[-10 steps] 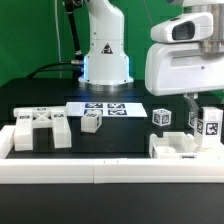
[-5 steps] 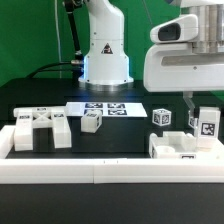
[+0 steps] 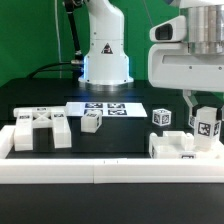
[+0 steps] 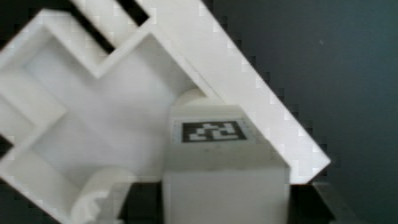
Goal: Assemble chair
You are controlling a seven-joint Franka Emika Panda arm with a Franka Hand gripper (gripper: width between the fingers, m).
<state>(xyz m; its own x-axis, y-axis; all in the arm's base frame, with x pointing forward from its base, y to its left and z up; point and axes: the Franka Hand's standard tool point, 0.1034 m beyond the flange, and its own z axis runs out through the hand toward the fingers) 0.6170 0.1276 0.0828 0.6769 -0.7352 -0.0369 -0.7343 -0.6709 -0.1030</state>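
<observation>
At the exterior view's far left you have the chunky white slotted seat block [image 3: 40, 128]. It rests on the black table [image 3: 30, 98], just behind the long white border rail [image 3: 100, 170]. Right of it, a small white tagged block [image 3: 92, 121] sits in front of the marker board [image 3: 105, 108]. Further right, a white tagged cube [image 3: 162, 117] stands alone.

At the frame's right edge, your gripper [image 3: 206, 116] is about half open. Its jaws pinch a white blocky plastic leg [image 3: 209, 128] bearing a black-and-white square tag, held upright over a low white slotted part [image 3: 178, 146]. You cannot tell whether the two touch.

The wrist view shows that leg [image 4: 222, 165] clamped between the dark fingers [image 4: 111, 192], with the slotted part [image 4: 71, 110] beneath.
</observation>
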